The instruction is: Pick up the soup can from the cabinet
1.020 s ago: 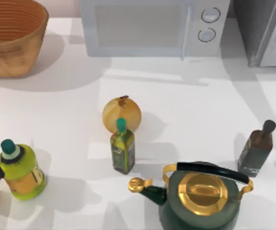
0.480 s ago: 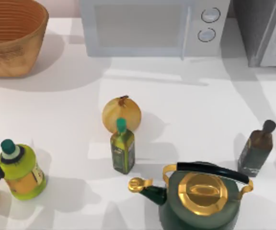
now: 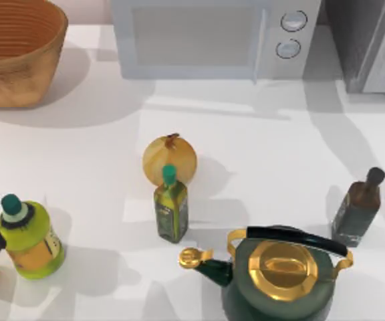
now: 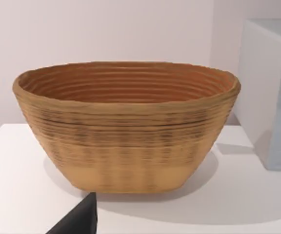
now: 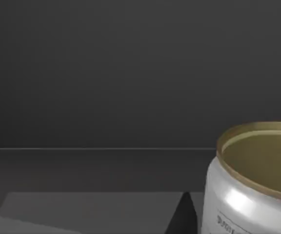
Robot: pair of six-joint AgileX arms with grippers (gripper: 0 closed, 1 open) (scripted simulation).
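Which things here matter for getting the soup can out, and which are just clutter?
For the job:
soup can
cabinet

Just lying about:
microwave
basket
onion
olive oil bottle
kettle
brown bottle
yellow-green bottle

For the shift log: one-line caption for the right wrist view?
Soup can, gold lid up, standing on a dark grey floor before a dark wall.

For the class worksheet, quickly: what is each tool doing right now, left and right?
Left tool: cannot be told; it faces the basket.
Right tool: cannot be told; the soup can stands close ahead.
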